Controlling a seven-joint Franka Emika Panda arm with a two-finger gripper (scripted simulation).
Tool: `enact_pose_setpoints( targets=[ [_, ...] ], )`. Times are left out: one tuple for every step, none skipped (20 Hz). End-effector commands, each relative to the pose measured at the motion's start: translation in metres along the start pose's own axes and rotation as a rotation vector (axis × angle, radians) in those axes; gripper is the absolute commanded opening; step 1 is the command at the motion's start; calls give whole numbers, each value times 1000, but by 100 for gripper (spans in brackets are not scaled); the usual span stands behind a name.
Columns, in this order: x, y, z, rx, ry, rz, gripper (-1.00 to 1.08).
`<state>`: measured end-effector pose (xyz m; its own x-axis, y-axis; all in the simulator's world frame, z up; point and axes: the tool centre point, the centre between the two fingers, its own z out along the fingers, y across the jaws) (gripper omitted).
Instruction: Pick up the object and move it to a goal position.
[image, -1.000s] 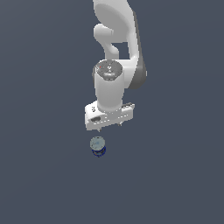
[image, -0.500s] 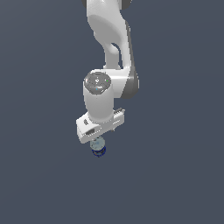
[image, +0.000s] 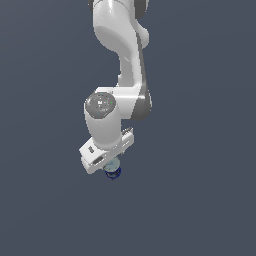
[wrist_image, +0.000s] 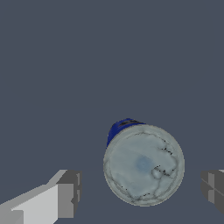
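Exterior view, lower centre of frame: the object (image: 113, 169) sits directly beneath the white gripper (image: 106, 161), partly hidden by it. Wrist view: the 2 fingers (wrist_image: 68, 193) stand wide apart, flanking the can without contact, holding nothing.

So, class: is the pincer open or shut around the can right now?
Open. In the wrist view the pincer has one finger on each side of the can, with clear gaps between.
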<state>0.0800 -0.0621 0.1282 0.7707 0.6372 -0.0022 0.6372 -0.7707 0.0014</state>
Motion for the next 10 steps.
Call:
enact_pose_setpoints(
  targets=[
    [0,4,2,1,1,-24,100],
    [0,5,3,1,2,-30,100],
    [0,6,3,1,2,-35,100],
    [0,7,3,1,2,-39,100],
    [0,8,4,1,2,-41,100],
    [0,8,4,1,2,-43,100],
    [0,8,4,1,2,-44,100],
    [-1,8,4,1,2,-40,100],
    [-1,8,4,1,2,-40,100],
    [-1,8,6,1,2,-40,100]
  ],
)
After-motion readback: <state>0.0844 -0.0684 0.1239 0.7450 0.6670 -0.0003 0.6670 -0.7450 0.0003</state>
